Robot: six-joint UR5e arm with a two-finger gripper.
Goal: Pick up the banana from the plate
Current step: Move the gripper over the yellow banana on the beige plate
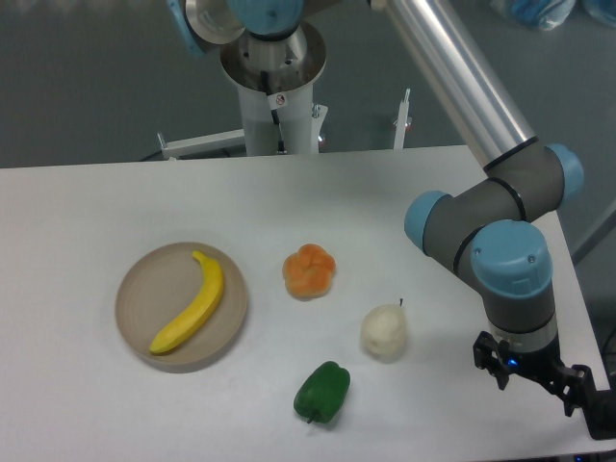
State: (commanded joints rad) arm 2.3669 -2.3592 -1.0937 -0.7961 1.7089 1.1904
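A bright yellow, curved banana (191, 302) lies diagonally across the round beige plate (142, 281) on the left of the white table. My gripper (539, 377) hangs far off at the table's right front corner, under the blue and grey wrist. Its black body shows, and the fingers can be made out spread apart, so it is open. Nothing is seen held in it.
An orange roundish fruit (309, 270) sits right of the plate. Closer to the gripper is a pale pear (385, 332), and a green pepper (322, 391) rests near the front edge. The arm's base column (274, 96) stands behind the table.
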